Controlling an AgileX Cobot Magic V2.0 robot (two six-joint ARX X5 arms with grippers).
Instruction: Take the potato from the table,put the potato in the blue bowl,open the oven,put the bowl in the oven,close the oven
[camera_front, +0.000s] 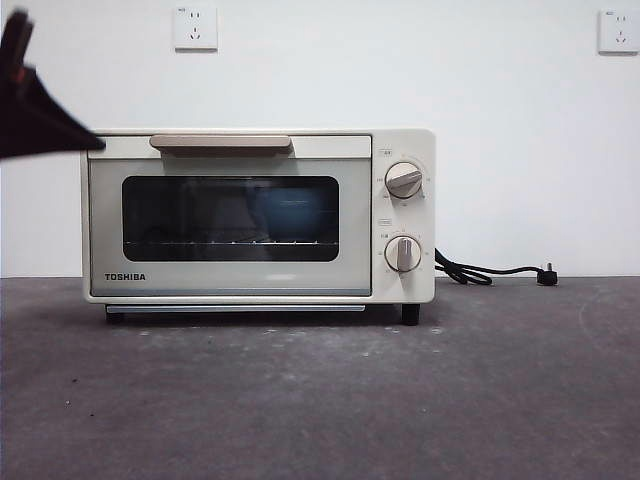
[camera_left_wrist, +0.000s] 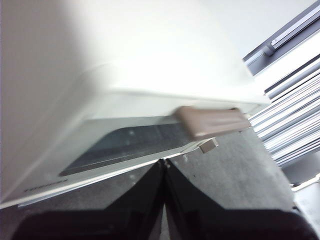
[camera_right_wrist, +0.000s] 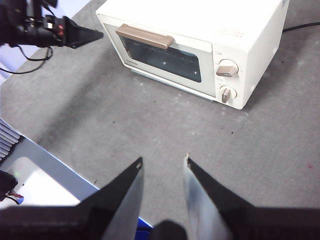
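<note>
Count: 1 oven (camera_front: 258, 215) with 2 knobs (camera_front: 404, 180) and 1 handle (camera_front: 221, 143), 1 blue bowl (camera_front: 290, 212) inside, 2 wall sockets (camera_front: 195, 27), 1 tabletop (camera_front: 320, 400).

A white wall (camera_front: 300, 70) stands at the far side. Two white wall sockets are on it, one socket (camera_front: 195, 27) high up left of the middle and the other socket (camera_front: 619, 31) high at the far right. Both sockets have nothing plugged in.
</note>
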